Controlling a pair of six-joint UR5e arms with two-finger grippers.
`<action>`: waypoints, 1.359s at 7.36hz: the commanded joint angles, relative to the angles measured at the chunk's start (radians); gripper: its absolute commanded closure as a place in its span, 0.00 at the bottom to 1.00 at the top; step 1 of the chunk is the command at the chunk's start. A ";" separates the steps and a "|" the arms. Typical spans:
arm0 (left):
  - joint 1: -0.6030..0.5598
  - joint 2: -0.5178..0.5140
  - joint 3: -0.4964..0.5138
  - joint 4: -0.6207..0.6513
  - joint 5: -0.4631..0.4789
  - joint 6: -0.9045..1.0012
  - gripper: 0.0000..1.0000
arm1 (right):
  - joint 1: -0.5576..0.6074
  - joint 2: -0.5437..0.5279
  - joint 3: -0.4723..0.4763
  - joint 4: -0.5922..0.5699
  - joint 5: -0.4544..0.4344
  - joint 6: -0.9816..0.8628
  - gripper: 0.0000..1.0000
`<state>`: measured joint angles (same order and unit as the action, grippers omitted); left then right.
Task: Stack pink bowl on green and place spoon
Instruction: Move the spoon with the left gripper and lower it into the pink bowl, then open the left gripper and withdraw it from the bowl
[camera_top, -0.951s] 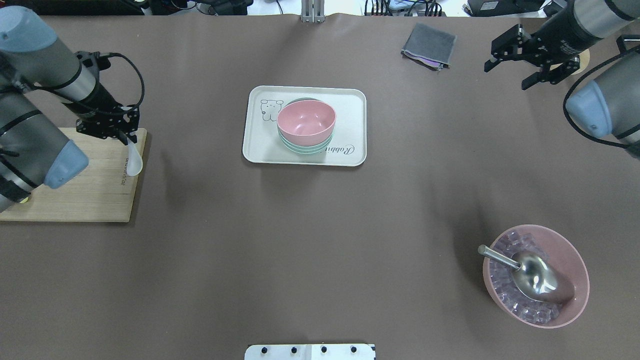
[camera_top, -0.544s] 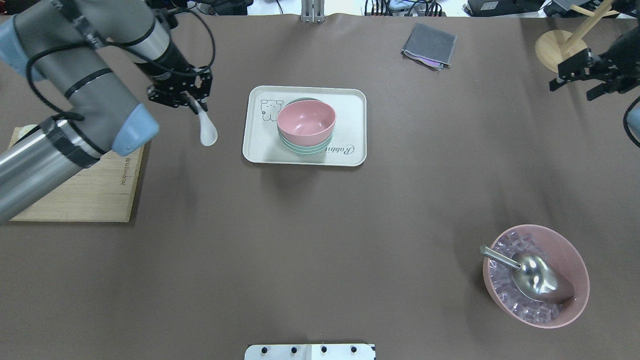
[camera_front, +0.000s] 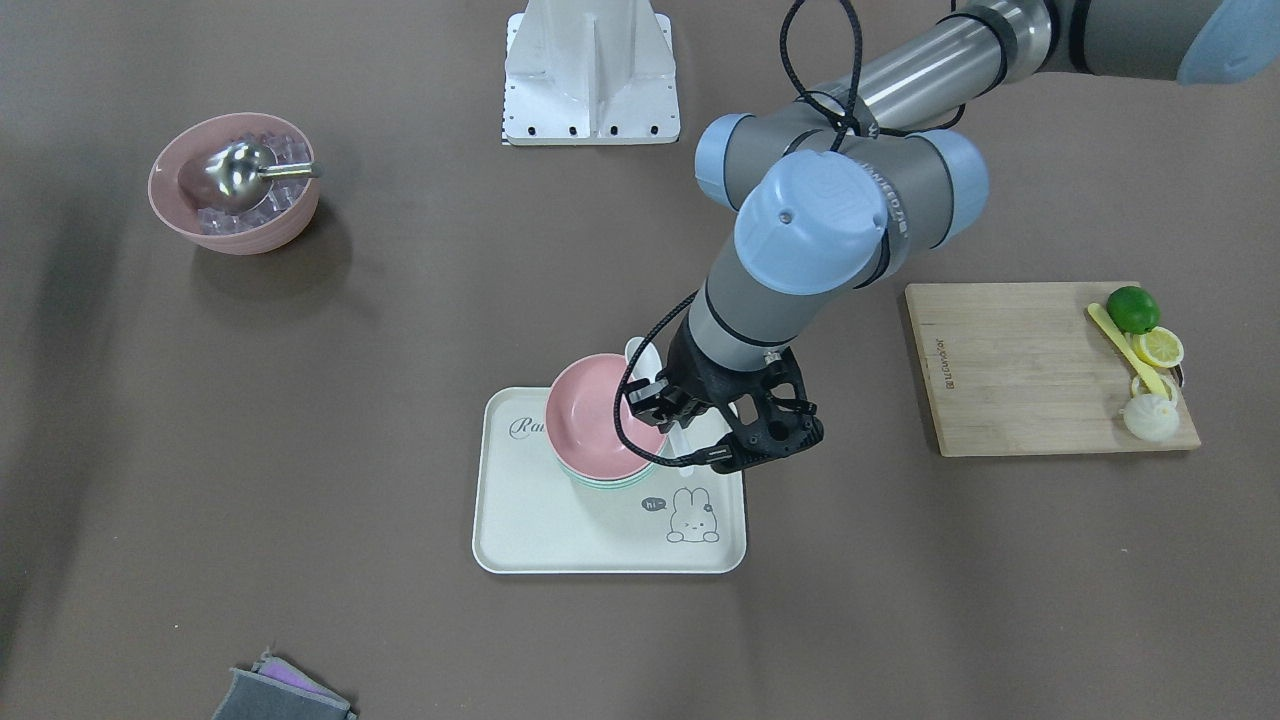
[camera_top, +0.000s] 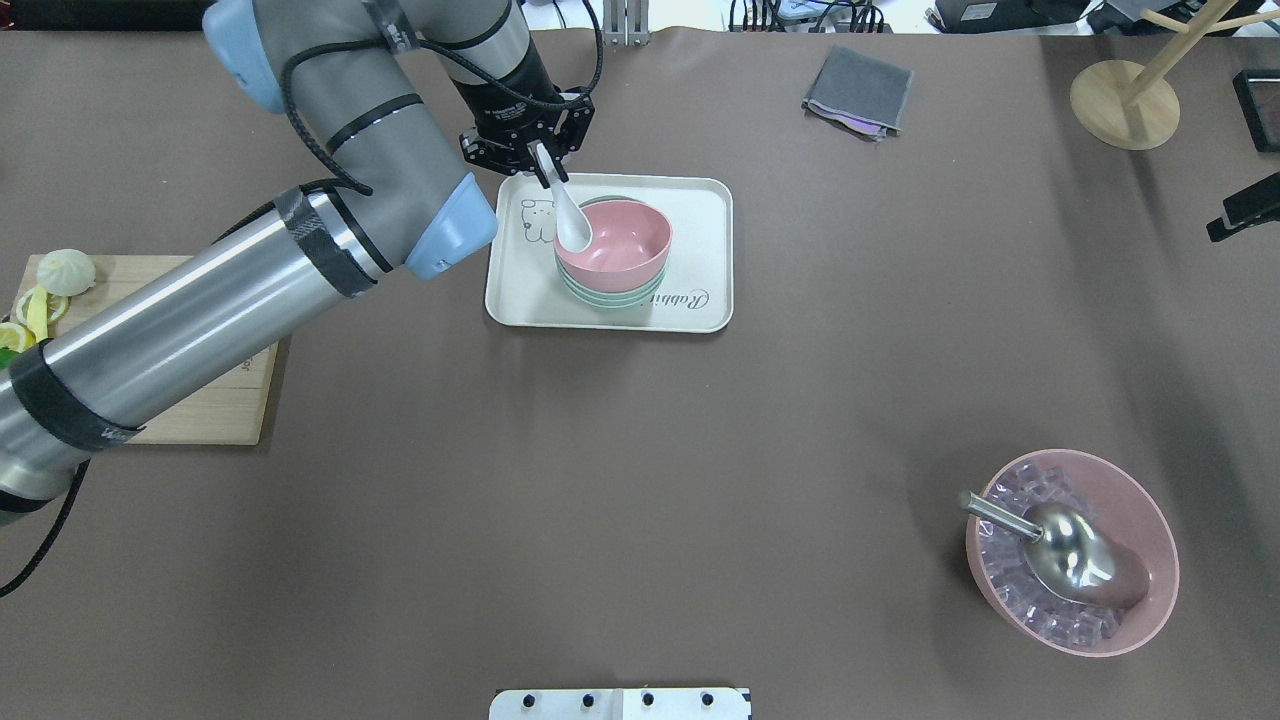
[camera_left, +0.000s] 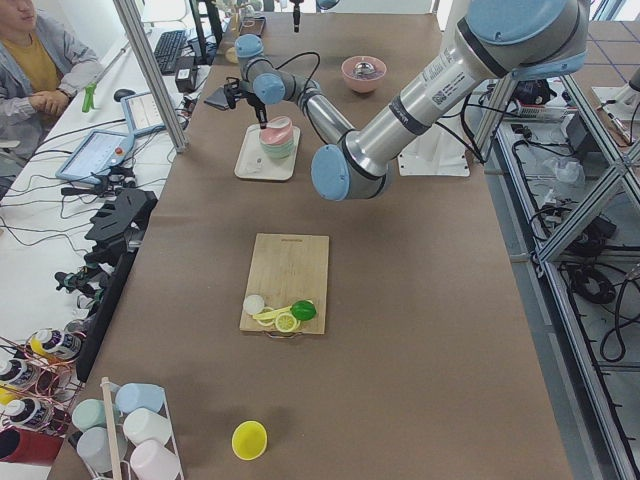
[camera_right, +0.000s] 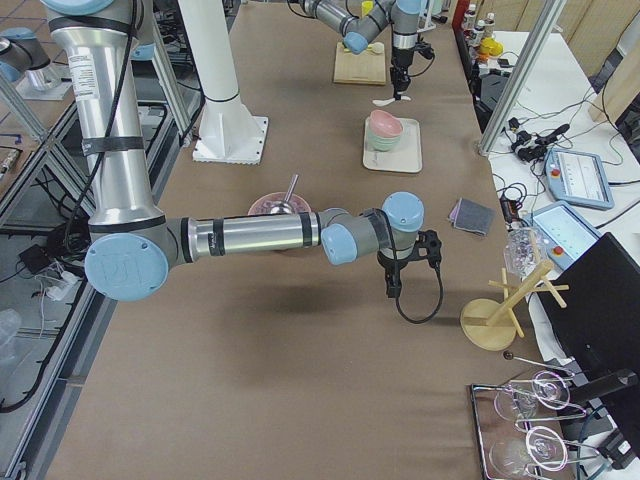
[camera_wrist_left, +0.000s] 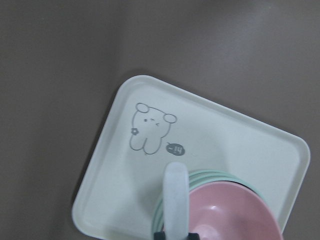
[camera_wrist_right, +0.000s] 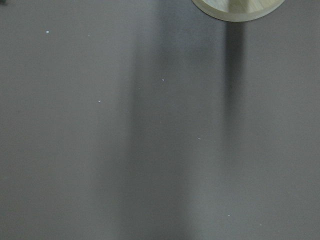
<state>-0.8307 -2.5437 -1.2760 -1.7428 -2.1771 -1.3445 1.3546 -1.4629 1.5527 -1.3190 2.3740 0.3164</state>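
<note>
The pink bowl (camera_top: 625, 238) sits nested in the green bowl (camera_top: 610, 298) on the white tray (camera_top: 705, 205). My left gripper (camera_top: 541, 152) is shut on the handle of the white spoon (camera_top: 572, 226). It holds the spoon slanting down over the pink bowl's left rim. The left wrist view shows the spoon (camera_wrist_left: 176, 197) above the pink bowl (camera_wrist_left: 232, 215) and the tray (camera_wrist_left: 120, 170). In the front view the spoon tip (camera_front: 634, 350) sticks out past the pink bowl (camera_front: 590, 410). Only one finger of my right gripper (camera_top: 1243, 208) shows at the right edge, but the gripper is open.
A wooden cutting board (camera_top: 190, 400) with lime, lemon slices and a garlic bulb lies at the left. A larger pink bowl (camera_top: 1150, 520) of ice cubes with a metal scoop (camera_top: 1065, 550) stands front right. A grey cloth (camera_top: 858, 90) and a wooden stand (camera_top: 1125, 100) are at the back.
My left arm has carried the spoon rightward from over the cutting board to over the pink bowl's left rim. My right arm has pulled back to the right edge of the view.
</note>
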 joint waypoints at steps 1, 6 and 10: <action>0.012 -0.013 0.053 -0.092 0.036 -0.010 1.00 | 0.005 -0.004 -0.006 0.001 -0.002 -0.013 0.00; 0.044 0.043 -0.012 -0.078 0.096 -0.010 0.02 | 0.011 -0.013 -0.006 0.003 -0.002 -0.014 0.00; -0.144 0.467 -0.528 0.237 0.027 0.509 0.02 | 0.067 -0.013 -0.038 -0.002 -0.004 -0.126 0.00</action>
<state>-0.9157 -2.2483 -1.6042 -1.6354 -2.1784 -1.1197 1.3927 -1.4773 1.5336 -1.3187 2.3703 0.2517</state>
